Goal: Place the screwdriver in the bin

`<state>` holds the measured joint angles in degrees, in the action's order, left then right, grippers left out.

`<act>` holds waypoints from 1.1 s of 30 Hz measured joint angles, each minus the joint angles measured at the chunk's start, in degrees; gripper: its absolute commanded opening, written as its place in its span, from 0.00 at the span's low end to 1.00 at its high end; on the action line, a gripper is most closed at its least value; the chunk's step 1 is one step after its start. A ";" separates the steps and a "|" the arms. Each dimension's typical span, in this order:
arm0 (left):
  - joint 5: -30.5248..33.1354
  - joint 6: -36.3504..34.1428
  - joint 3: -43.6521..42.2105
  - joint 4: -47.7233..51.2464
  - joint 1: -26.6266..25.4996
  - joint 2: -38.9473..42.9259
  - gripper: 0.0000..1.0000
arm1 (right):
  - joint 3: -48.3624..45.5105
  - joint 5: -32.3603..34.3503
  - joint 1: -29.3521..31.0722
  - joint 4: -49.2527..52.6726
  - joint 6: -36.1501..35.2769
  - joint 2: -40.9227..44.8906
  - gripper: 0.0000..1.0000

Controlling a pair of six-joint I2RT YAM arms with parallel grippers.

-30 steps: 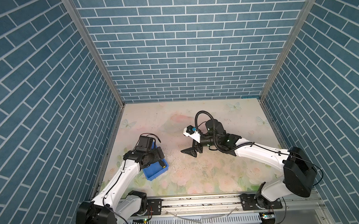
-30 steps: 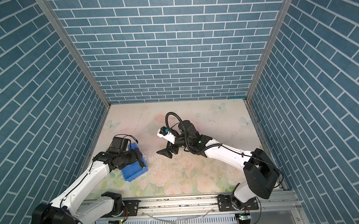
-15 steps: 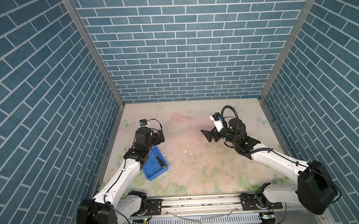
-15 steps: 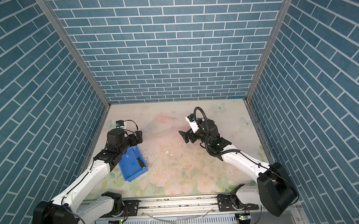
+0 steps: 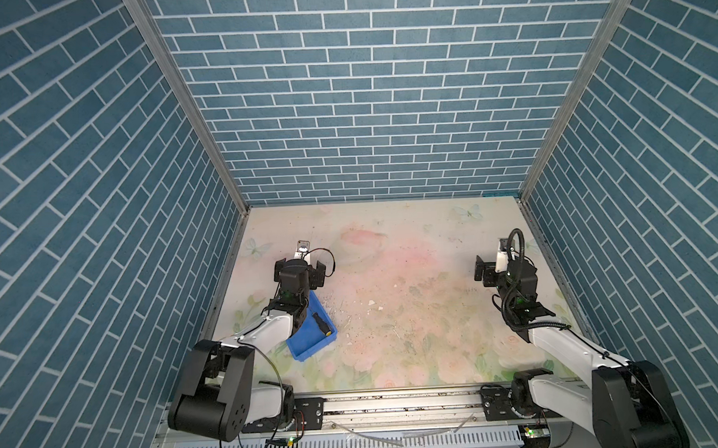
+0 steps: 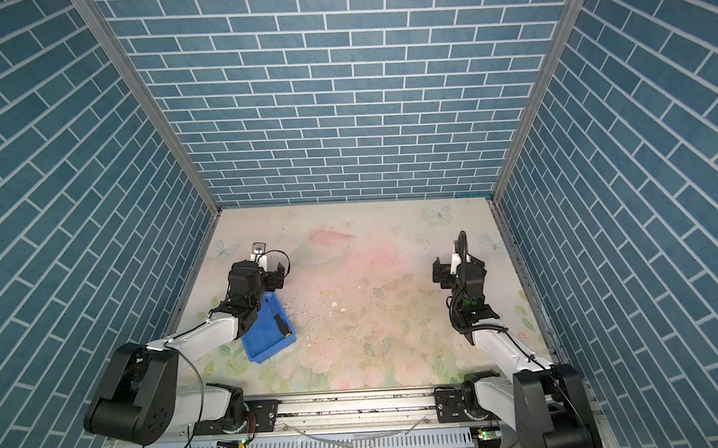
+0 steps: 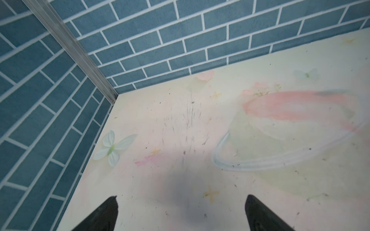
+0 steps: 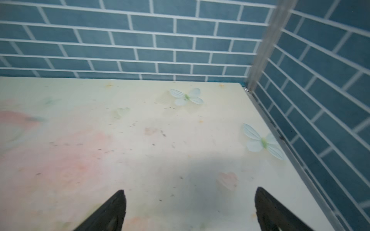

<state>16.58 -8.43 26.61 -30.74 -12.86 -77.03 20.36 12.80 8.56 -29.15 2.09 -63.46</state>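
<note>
Screwdriver (image 5: 322, 322) was in neither of your grippers. Your left gripper (image 7: 181, 200) had its jaws spread wide with nothing between them; in the left wrist view only the bare floral table (image 7: 200, 130) and a soft shadow showed in the gap. Your right gripper (image 8: 190, 193) stood the same way, with its jaws wide apart and empty over its own shadow on the table.

In both top views your left gripper hung just past the far end of the bin (image 5: 308, 345), pointing toward the back corner. The left forearm crossed over the bin's left side. Your right gripper was well apart from it, near the right-hand brick wall (image 8: 320, 100) and close to a printed butterfly (image 8: 262, 142).

The screwdriver lay flat inside the bin along its right wall. Its yellow butt end sat toward the near right corner and its thin shaft pointed to the far end. The bin sat askew on the left part of the table, near the left wall. A few pale crumbs (image 5: 371, 314) lay scattered on the table between the bin and the middle.
</note>
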 measured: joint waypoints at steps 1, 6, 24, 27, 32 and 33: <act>0.17 -0.33 -1.31 -2.05 0.22 -0.94 1.00 | -0.98 0.98 -1.68 -1.40 0.02 -1.01 0.99; 0.09 -0.96 -5.92 -12.33 1.92 -6.10 1.00 | -4.07 1.75 -7.02 -8.48 0.24 -7.26 0.99; -6.84 3.96 -5.95 -20.50 9.53 -10.73 1.00 | -2.08 -7.65 -12.00 -24.15 2.19 -24.39 0.99; -7.21 4.09 -5.95 -20.50 9.53 -10.73 1.00 | -0.90 -7.80 -12.00 -23.56 2.21 -24.39 0.99; -7.39 4.13 -5.95 -20.52 9.53 -10.73 1.00 | -0.83 -7.91 -12.00 -22.88 2.21 -24.39 0.99; -7.41 4.13 -5.95 -20.52 9.53 -10.73 1.00 | -0.83 -7.91 -12.00 -22.71 2.21 -24.39 0.99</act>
<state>9.17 -4.29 20.67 -51.27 -3.33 -87.77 19.53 4.89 -3.44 -51.86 4.29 -87.85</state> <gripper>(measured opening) 0.996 0.990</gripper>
